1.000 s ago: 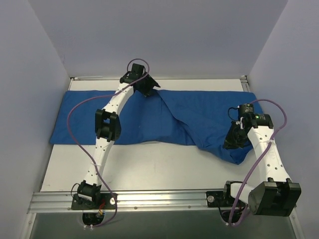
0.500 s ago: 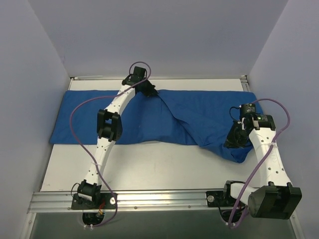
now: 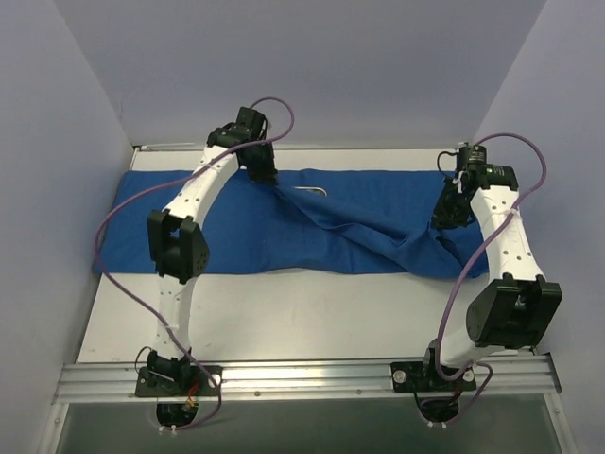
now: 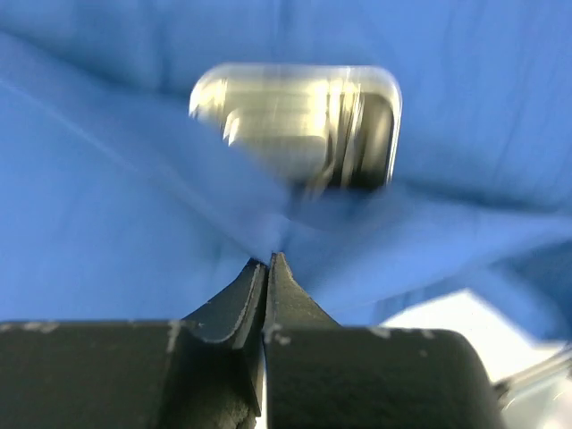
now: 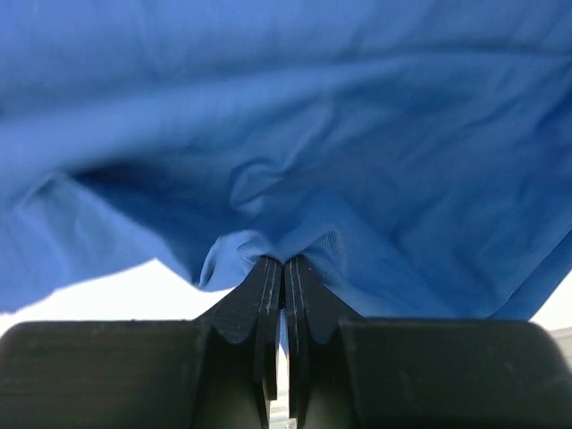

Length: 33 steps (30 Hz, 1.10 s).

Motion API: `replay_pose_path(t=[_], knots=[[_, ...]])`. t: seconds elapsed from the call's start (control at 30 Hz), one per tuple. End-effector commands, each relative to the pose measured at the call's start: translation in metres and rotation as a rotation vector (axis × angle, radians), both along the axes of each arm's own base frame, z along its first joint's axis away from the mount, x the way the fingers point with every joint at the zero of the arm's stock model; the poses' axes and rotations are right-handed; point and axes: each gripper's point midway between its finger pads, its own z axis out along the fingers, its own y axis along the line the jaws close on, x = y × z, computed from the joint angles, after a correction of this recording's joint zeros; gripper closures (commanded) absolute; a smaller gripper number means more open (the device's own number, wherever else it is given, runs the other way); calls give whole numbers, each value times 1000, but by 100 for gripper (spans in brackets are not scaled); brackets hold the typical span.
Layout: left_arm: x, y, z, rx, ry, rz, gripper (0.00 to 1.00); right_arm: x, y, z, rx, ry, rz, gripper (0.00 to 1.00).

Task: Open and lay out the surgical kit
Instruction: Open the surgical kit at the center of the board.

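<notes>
**Blue Cloth Is Pinched at Two Spots, and the Tray Is Peeking Out**

The blue cloth (image 3: 236, 232) is spread on the far half of the table (image 3: 284, 312). Its long side runs from left to right. Part of it is flat, but the right part is bunched and wrinkled.

The left gripper (image 4: 270, 259) is shut tight on a small pinch of the cloth, near the far edge and a bit left of the middle. The right gripper (image 5: 284, 261) is also shut tight on a pinch of the cloth, over at the right end. Between the two pinches the cloth is pulled up into a tight line that slants across the table.

A shiny steel tray (image 4: 295, 125) is seen in the left wrist view. It lies just past the left fingertips and is partly covered by a fold of cloth. From above, only a thin silver bit is seen, just to the right of the left gripper. The tray is much nearer to the left arm than to the right arm.

It is judged that the flap must be drawn away from the tray, not across it, so that the tray is not dragged along.

No writing, brand or label can be read anywhere.
</notes>
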Motion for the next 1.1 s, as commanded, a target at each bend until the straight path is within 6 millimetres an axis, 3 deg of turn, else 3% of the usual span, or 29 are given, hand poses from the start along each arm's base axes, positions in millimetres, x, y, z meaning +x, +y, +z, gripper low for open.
replay_pose_path(t=[0.0, 0.03, 0.07, 0.1, 0.13, 0.17, 0.2, 0.23, 0.27, 0.37, 0.43, 0.47, 0.53, 0.6, 0.63, 0.7, 0.8, 0.9, 1.0, 1.07], knots=[[-56, 34, 51, 161, -44, -85, 98, 10, -17, 2, -69, 14, -35, 100], [-78, 40, 38, 210, 7, -112, 98, 13, -16, -5, -62, 36, -34, 100], [-100, 35, 58, 217, -26, -145, 98, 14, -14, -7, -52, 45, -29, 100], [-114, 38, 60, 240, -20, -150, 98, 15, -11, -10, -46, 57, -23, 100], [-138, 43, 43, 265, 57, -158, 98, 14, -6, -16, -45, 88, -19, 100], [-159, 40, 55, 242, 48, -174, 98, 13, -3, -20, -44, 102, -17, 100], [-178, 36, 54, 205, 85, -197, 98, 12, -1, -25, -39, 121, -14, 100], [-202, 39, 34, 199, 171, -198, 98, 10, 2, -28, -37, 139, -14, 100], [-222, 39, 44, 170, 172, -208, 98, 9, 4, -31, -37, 148, -7, 100], [-284, 35, 33, 133, 267, -238, 98, 10, 9, -37, -65, 179, 15, 100], [-316, 26, 29, 96, 308, -249, 98, 16, 5, -36, -104, 183, 19, 100], [-337, 31, 21, 88, 339, -250, 98, 18, 2, -35, -122, 181, 16, 100], [-367, 24, 23, 4, 386, -251, 98, 22, 6, -35, -149, 183, 32, 100], [-391, 28, 5, -6, 453, -242, 96, 21, 7, -40, -145, 199, 30, 100], [-404, 28, 8, -27, 459, -234, 96, 19, 9, -45, -132, 210, 32, 100], [-418, 33, 1, -32, 483, -226, 93, 17, 16, -52, -95, 225, 39, 100], [-423, 35, 17, -96, 433, -244, 85, 10, 18, -58, -86, 245, 41, 100], [-416, 37, 33, -102, 340, -281, 67, -1, 15, -58, -99, 267, 49, 100], [-384, 42, 51, -45, 199, -338, 49, -15, 12, -53, -112, 277, 47, 100], [-345, 38, 70, -25, 106, -344, 45, -30, 7, -56, -137, 306, 35, 100]])
